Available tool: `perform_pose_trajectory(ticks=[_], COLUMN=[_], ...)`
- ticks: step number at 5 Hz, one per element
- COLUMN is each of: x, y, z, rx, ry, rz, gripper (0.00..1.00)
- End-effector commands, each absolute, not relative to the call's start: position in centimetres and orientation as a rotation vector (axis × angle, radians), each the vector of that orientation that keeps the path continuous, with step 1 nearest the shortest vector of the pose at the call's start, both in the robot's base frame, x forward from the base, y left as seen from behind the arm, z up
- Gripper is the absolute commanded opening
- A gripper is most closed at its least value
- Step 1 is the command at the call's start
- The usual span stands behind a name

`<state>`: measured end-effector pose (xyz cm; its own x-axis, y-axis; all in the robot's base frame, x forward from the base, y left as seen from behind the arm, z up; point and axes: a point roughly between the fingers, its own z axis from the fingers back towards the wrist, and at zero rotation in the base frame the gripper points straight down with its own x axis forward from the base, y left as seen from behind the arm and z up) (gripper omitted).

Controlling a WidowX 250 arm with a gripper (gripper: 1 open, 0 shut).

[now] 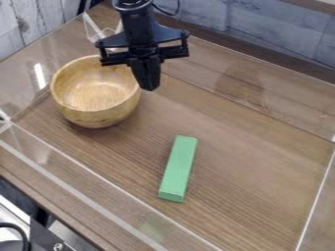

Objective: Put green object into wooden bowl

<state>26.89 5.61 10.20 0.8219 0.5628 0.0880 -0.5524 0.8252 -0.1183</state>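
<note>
Progress: nothing placed yet; pickup, carry and drop all remain | Gripper (151,83): jaws closed, empty, pointing down just right of the wooden bowl (94,91), which holds nothing | Green block (179,168): flat, long, plain bright green, lying on the table (249,127) well below the gripper, toward the camera, untouched

One black arm is seen entering from the top edge of the view, left of centre, and is held nearly vertical. The gripper (149,82) is pointed straight down, its jaws closed together with nothing held between them. A short black crossbar is carried across the wrist. The fingertips are held above the tabletop, towards its far left part.
</note>
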Motion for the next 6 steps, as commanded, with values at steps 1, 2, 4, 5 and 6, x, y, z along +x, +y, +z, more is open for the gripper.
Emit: perform_pose_trajectory(ticks=[1, 2, 4, 5, 6], x=[26.9, 26.1, 25.1, 25.3, 25.4], y=[4.5, 2.9, 0.5, -0.4, -1.1], z=[10.8, 9.3, 6.0, 4.2, 2.7], rx=[-0.085, -0.077, -0.063, -0.056, -0.047], ry=[-0.177, -0.169, -0.163, -0.155, -0.154], rz=[0.554, 0.508, 0.439, 0.404, 0.380], gripper=[1.00, 1.00, 1.00, 1.00, 1.00])
